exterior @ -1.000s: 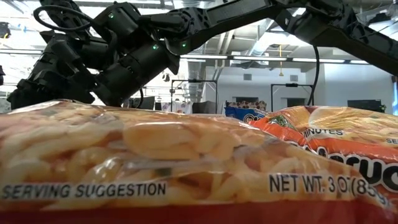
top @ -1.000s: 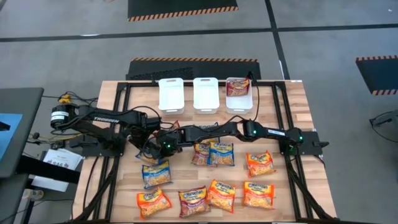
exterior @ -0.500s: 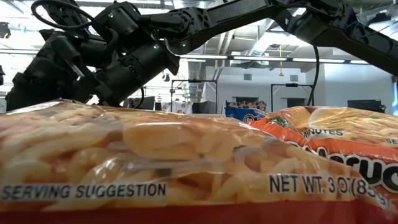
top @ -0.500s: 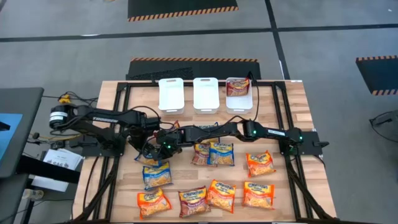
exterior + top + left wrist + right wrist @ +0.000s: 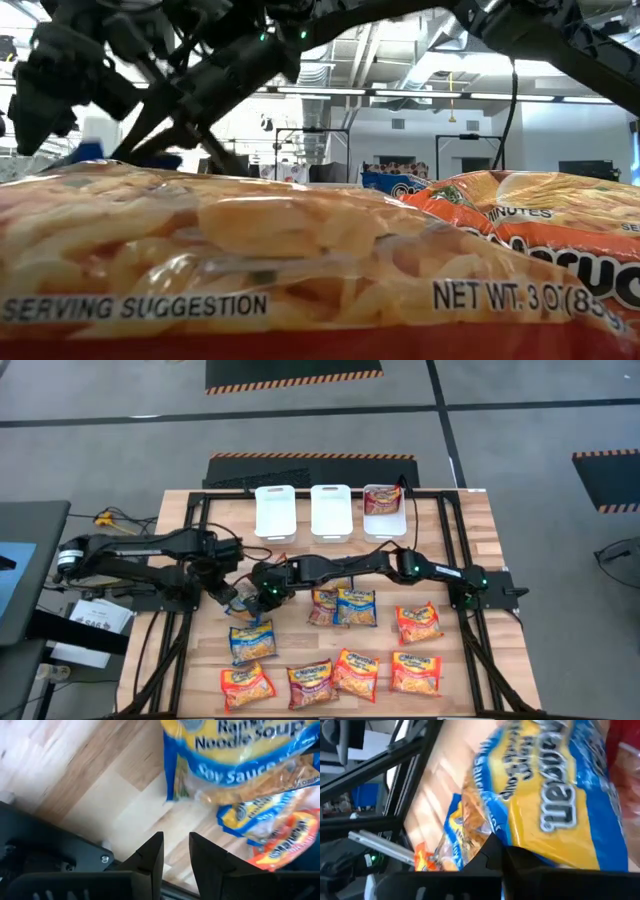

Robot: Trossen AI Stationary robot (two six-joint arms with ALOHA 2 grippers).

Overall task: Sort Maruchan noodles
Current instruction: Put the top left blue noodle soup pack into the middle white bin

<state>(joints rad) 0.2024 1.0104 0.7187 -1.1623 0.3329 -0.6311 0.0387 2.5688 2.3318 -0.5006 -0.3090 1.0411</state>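
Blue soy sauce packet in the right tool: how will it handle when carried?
Probably light: the right tool pinches the blue soy sauce packet by one edge. Its glossy film looks slippery, so it may slide out. The noodle block likely keeps it fairly stiff.

Workspace surroundings: grey floor, wooden table, lit hall behind.

The wooden table [image 5: 470, 540] stands on a grey floor [image 5: 120, 440] crossed by dark seam lines. Beyond the table's far edge lie 2 black mats with orange-and-black hazard edging [image 5: 290, 374]; a 3rd such mat [image 5: 608, 478] lies to the table's right. A grey desk [image 5: 25, 565] with a blue item on it sits to the table's left. In the low view, the hall behind the table shows white walls [image 5: 420, 140], a dark rack frame [image 5: 312, 150] and bright ceiling light strips [image 5: 400, 93].
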